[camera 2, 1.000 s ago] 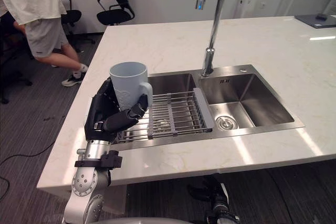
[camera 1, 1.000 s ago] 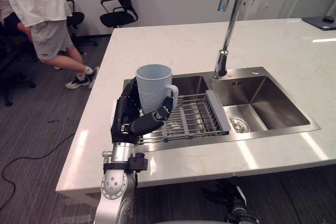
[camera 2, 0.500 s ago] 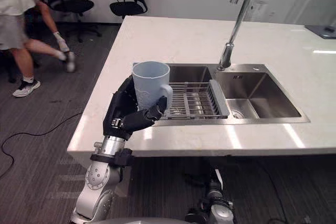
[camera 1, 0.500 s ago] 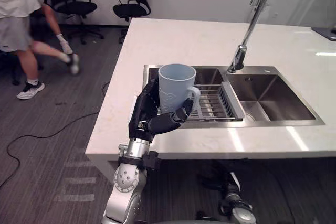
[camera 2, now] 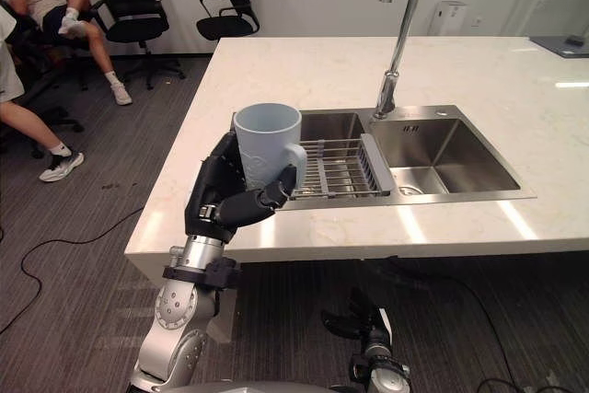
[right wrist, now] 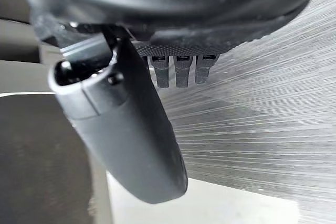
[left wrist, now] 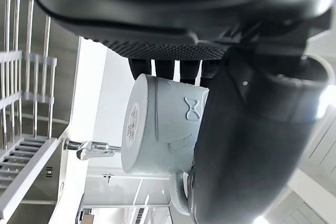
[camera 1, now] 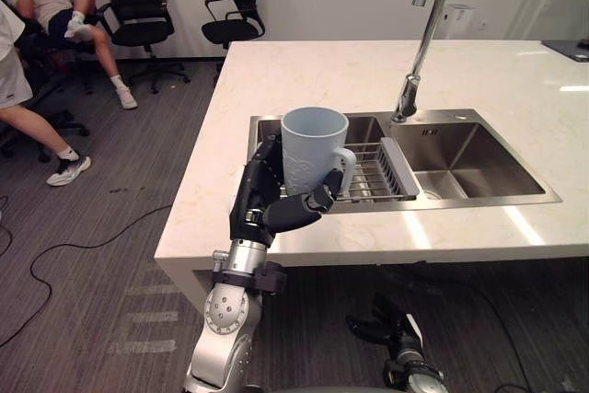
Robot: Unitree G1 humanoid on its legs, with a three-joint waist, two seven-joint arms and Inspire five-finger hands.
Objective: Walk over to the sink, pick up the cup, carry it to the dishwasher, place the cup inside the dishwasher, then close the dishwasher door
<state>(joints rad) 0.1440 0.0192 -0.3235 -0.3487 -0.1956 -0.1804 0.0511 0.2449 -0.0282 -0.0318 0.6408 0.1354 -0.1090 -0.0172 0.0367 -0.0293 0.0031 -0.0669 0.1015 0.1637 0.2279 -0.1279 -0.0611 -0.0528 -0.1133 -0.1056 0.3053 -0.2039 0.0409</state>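
A pale blue cup [camera 1: 311, 144] with a handle stands upright in my left hand [camera 1: 262, 202], whose fingers and thumb are curled round its body. The hand holds it in the air in front of the sink's left basin, above the counter's near edge. In the left wrist view the cup [left wrist: 157, 124] lies between the fingers and the thumb [left wrist: 247, 145]. My right hand [camera 1: 394, 335] hangs low over the carpet below the counter; in its wrist view its fingers [right wrist: 178, 71] are straight and hold nothing.
The white marble counter [camera 1: 368, 71] holds a steel double sink [camera 1: 479, 158] with a wire rack [camera 1: 368, 179] and a tall faucet [camera 1: 419, 34]. Black office chairs [camera 1: 235, 6] and two people [camera 1: 37, 6] are at the far left, on grey carpet.
The whole picture has shifted: the camera has moved back from the counter. The cup stays in my left hand. The walking person has moved further left and a seated person has come into view.
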